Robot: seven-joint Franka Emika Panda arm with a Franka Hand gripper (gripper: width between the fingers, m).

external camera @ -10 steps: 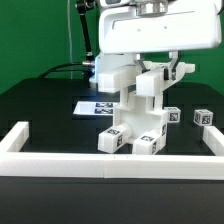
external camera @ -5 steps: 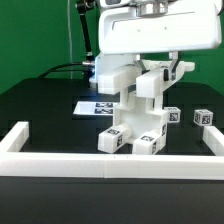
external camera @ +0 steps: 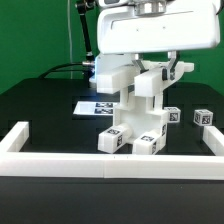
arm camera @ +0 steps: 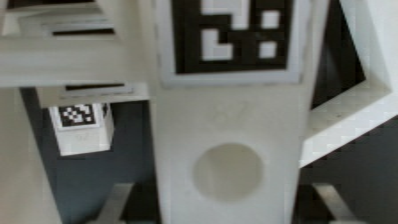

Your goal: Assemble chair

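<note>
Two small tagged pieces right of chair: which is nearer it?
The inner piece, beside the chair; the other piece lies farther toward the exterior view's right.

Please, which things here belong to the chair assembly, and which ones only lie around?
For the job: chair piece in the shut pincer; loose tagged blocks.
Only lying about: marker board; white border rail.
</note>
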